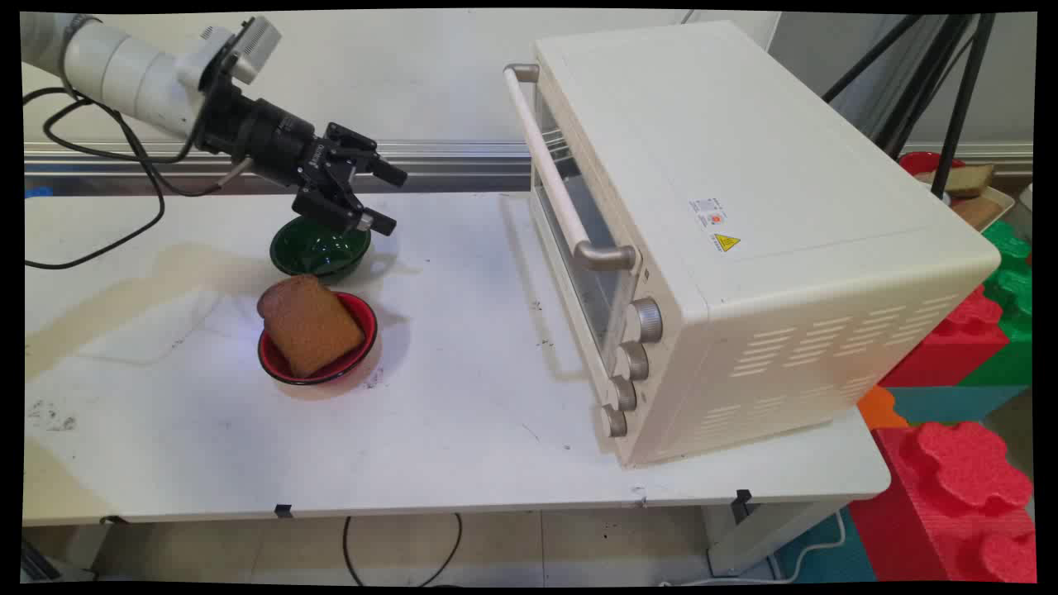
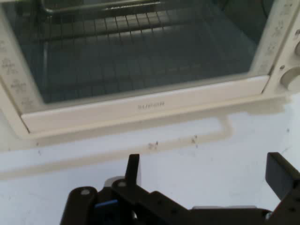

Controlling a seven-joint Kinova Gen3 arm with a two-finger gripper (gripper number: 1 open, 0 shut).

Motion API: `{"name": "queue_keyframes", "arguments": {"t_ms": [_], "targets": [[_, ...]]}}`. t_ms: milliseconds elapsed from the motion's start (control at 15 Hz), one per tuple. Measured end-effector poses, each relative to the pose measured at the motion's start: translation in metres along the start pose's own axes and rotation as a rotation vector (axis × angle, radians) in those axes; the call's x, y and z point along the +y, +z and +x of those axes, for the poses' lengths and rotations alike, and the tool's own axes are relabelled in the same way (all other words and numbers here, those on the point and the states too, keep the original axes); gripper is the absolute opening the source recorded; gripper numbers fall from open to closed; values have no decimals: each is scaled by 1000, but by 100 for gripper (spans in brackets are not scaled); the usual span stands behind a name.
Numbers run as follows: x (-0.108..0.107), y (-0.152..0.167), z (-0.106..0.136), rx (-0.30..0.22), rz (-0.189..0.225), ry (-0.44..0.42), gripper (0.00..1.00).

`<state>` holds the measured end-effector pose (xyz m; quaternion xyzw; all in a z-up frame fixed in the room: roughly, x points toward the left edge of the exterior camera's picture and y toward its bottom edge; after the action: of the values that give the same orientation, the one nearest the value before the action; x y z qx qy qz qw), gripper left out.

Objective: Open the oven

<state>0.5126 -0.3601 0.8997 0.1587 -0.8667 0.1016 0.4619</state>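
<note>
Your gripper (image 1: 387,198) hangs in the air with its fingers spread wide and nothing between them, pointed toward the oven (image 1: 744,240). It sits just above the far rim of the green bowl (image 1: 319,248), which is the thing nearest to it. In the hand view the gripper (image 2: 206,173) faces the oven (image 2: 140,70) door: you see the glass, the wire rack behind it and a strip of bare table (image 2: 140,168) before it.

Take the oven as your landmark. It stands on the right part of the white table (image 1: 463,413), door shut, its handle (image 1: 550,173) and four knobs facing left. The green bowl lies well to the oven's left, toward the wall. Just nearer to you than that bowl, also left of the oven, is a red bowl (image 1: 364,330) with a slice of brown bread (image 1: 310,324) leaning in it.

The tabletop is scuffed, with dark specks and a broad yellowish shadow on the side far from the oven. Behind the oven stand black tripod legs (image 1: 950,91). Red and green foam blocks (image 1: 967,471) are stacked on the floor beyond the oven's right side.
</note>
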Motion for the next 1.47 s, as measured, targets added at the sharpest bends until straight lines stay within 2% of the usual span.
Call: {"name": "queue_keyframes", "arguments": {"t_ms": [533,933,1133,1467], "targets": [[-2,-9,42,151,5,7,100],[-6,10,78,249,14,10,100],[-9,29,92,269,17,8,100],[-16,49,102,269,26,6,100]]}}
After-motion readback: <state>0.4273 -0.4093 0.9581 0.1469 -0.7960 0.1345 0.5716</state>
